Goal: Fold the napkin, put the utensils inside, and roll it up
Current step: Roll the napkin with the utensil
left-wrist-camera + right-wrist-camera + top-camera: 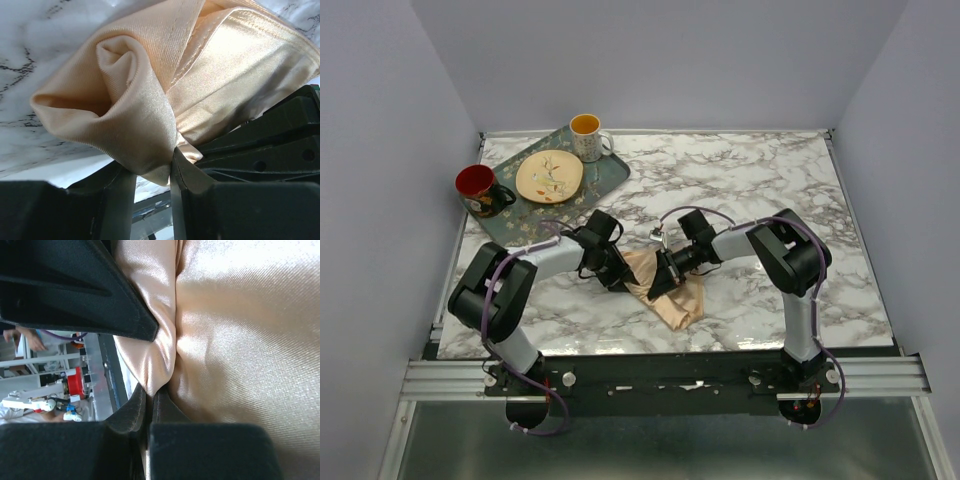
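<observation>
The large peach-tan satin cloth napkin [682, 302] lies bunched and partly lifted on the near half of the white grey-veined marble worktop [760, 190], about midway between its left and right edges, with its loose end trailing toward the near edge. The left wrist view shows it gathered into a loose swirl with a hemmed edge turned outward. The left gripper [620, 282] meets the cloth's left side. Its two dark fingers [186, 182] stand somewhat apart, with a hanging fold of napkin caught between them and touching both. The right gripper [661, 279] meets the cloth from the right, close beside the left one. Its fingers [134, 407] are clenched almost together on a thin pleat of the napkin. No cutlery can be made out. At the far left corner of the worktop sits a grey-green rectangular tray [610, 172] with a floral pattern. It carries a round cream floral plate [549, 176] in the middle, a white mug with an orange interior [587, 137] at its far end, and a red-lined dark mug [480, 189] at its left end.
</observation>
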You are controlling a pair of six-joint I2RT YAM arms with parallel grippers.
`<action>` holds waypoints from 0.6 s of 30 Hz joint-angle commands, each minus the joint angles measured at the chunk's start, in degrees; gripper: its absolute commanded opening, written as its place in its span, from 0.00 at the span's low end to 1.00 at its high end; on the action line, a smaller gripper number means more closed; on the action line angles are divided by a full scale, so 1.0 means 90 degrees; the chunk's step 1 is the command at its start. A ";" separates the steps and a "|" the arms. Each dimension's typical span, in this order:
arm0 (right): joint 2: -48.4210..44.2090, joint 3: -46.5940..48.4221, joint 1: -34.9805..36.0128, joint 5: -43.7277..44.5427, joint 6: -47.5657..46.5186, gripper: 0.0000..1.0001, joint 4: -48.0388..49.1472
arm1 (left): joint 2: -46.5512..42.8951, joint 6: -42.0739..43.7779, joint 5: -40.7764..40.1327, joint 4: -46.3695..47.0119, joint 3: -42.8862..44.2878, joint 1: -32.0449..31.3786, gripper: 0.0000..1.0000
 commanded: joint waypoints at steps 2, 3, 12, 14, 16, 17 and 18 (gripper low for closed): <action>0.0125 0.0373 0.0123 0.0693 -0.0802 0.01 -0.0922 | 0.0530 0.0298 -0.0512 -0.0156 0.0119 -0.0136 0.17; 0.0105 0.0480 0.0123 0.0782 -0.0899 0.00 -0.1203 | 0.0511 0.0328 -0.0532 -0.0205 0.0168 -0.0136 0.15; -0.0665 0.0930 0.0347 0.2705 -0.1271 0.37 -0.2444 | 0.0579 0.0084 -0.0532 -0.0830 0.0549 -0.0204 0.00; -0.1016 0.0998 0.0611 0.3590 -0.1203 0.50 -0.2621 | 0.0618 -0.0052 -0.0435 -0.1044 0.0646 -0.0244 0.00; -0.1437 0.1096 0.0903 0.4179 -0.1184 0.54 -0.3002 | 0.0647 -0.0170 -0.0347 -0.1104 0.0734 -0.0244 0.00; -0.1535 0.1164 0.0982 0.4452 -0.1154 0.56 -0.3119 | 0.0638 -0.0209 -0.0327 -0.1153 0.0744 -0.0253 0.00; -0.1748 0.1174 0.1079 0.4948 -0.1125 0.56 -0.3294 | 0.0589 -0.0306 -0.0327 -0.1163 0.0754 -0.0273 0.00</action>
